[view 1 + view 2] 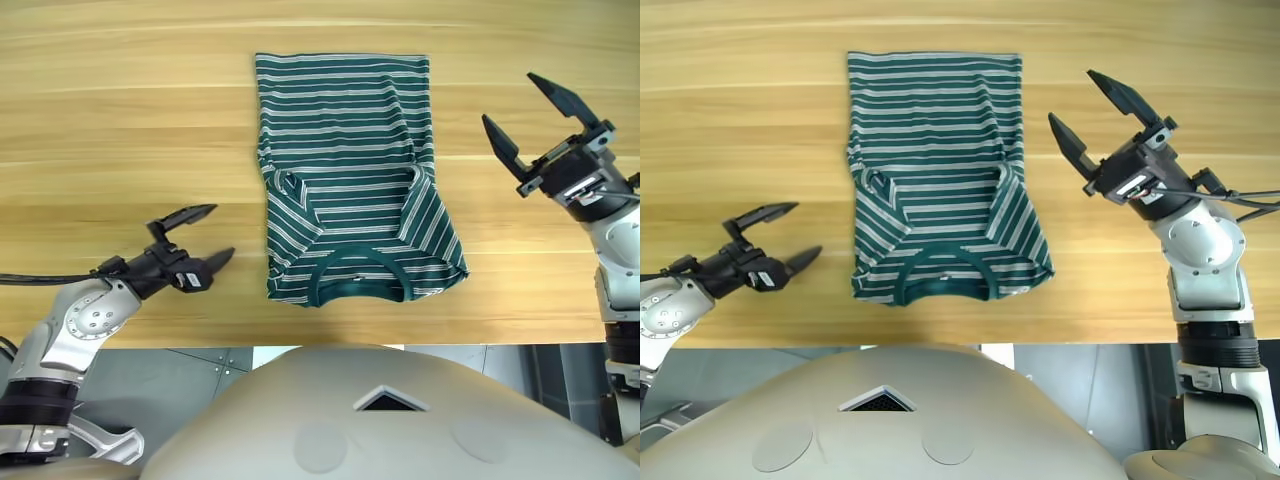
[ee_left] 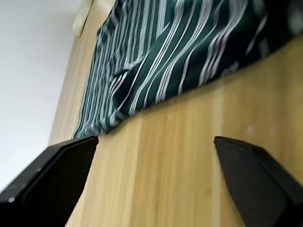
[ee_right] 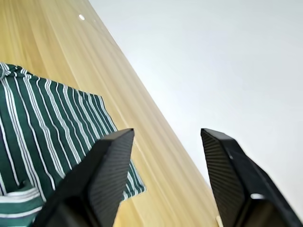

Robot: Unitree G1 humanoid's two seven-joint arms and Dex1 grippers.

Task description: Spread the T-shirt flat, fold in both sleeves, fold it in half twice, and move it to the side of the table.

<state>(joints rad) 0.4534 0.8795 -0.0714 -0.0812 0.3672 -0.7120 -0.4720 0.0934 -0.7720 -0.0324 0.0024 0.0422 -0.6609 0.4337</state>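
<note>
On the light wooden desk (image 1: 120, 120), near its middle: a dark green T-shirt (image 1: 350, 170) with white stripes, laid flat. Both sleeves (image 1: 290, 200) folded inward over the body, stripes there running slantwise. Collar (image 1: 360, 278) toward the near edge of the desk, hem toward the far side.

Left of the T-shirt, near the front edge and apart from the cloth: the left gripper (image 1: 222, 230), low over the wood, fingers (image 1: 190, 213) spread wide, holding nothing.

Right of the T-shirt, beside its far half and well clear of it: the right gripper (image 1: 508, 97), up off the desk, tips pointing away, likewise parted and empty.

From the left wrist: striped edge of the T-shirt lying just beyond the two black fingertips, bare wood between.
</note>
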